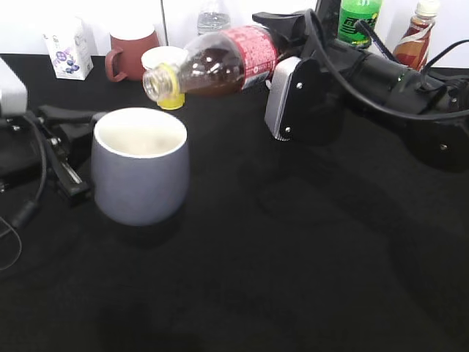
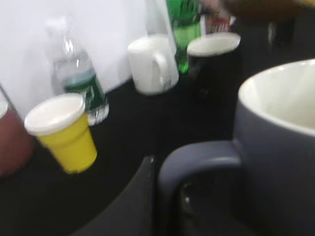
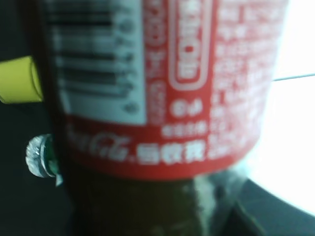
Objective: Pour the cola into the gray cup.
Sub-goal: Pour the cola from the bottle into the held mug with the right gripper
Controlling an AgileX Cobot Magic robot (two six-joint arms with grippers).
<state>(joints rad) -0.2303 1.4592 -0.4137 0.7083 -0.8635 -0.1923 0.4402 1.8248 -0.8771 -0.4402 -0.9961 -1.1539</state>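
The cola bottle [image 1: 227,62] has a red label and dark liquid. It lies nearly level in the air, with its open mouth and yellowish neck ring just above the far rim of the gray cup [image 1: 139,183]. No stream shows. My right gripper [image 1: 282,62] is shut on the bottle's base end; the label fills the right wrist view [image 3: 172,98]. The cup stands upright and its white inside looks empty. My left gripper [image 1: 73,172] is at the cup's left side, shut on its loop handle [image 2: 165,172]. The cup body shows in the left wrist view [image 2: 275,162].
A yellow paper cup [image 1: 170,99] stands behind the bottle mouth. At the back are a maroon mug [image 1: 132,53], a white carton [image 1: 68,48], a water bottle [image 1: 212,18], a green soda bottle [image 1: 359,18] and a small brown bottle [image 1: 414,37]. A white mug [image 2: 150,64] and a black mug [image 2: 214,59] also stand there.
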